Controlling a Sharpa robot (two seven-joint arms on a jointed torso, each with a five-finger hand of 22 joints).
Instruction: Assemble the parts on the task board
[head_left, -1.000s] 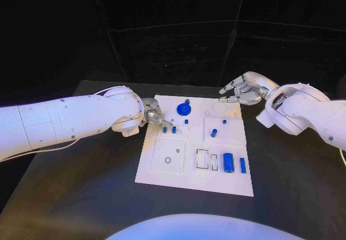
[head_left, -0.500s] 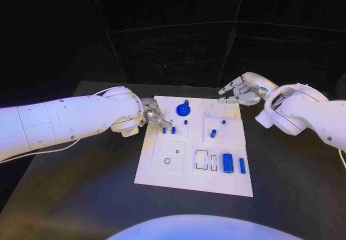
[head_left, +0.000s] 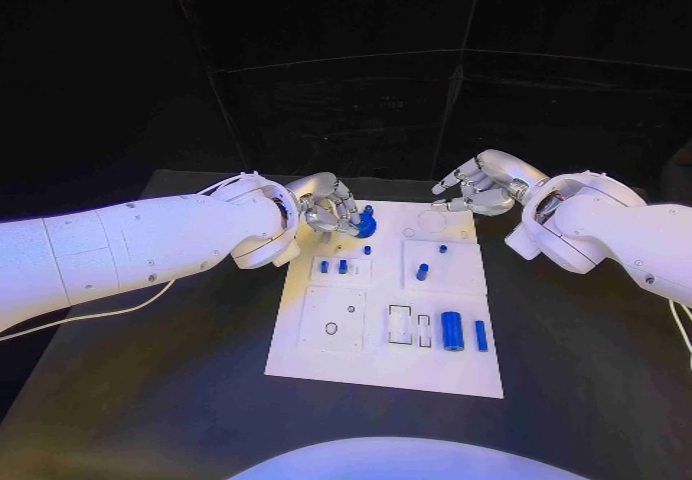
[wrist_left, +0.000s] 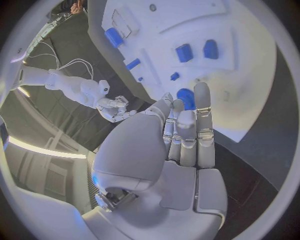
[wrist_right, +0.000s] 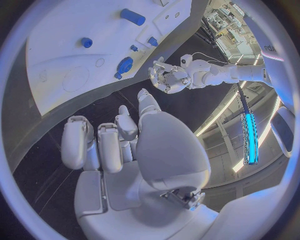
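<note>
While the task board lies at the centre of the black surface, the left robot hand hovers at the board's 11 o'clock corner, fingers spread, just beside the round blue part. The right robot hand hangs at 1 o'clock, fingers loosely apart and holding nothing.

A robotics lab; black table ringed by dark curtains, equipment racks beyond.

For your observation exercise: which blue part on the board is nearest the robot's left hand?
The round blue knob-topped part at the board's far edge, right by the left hand; the other blue parts lie nearer the robot.
</note>
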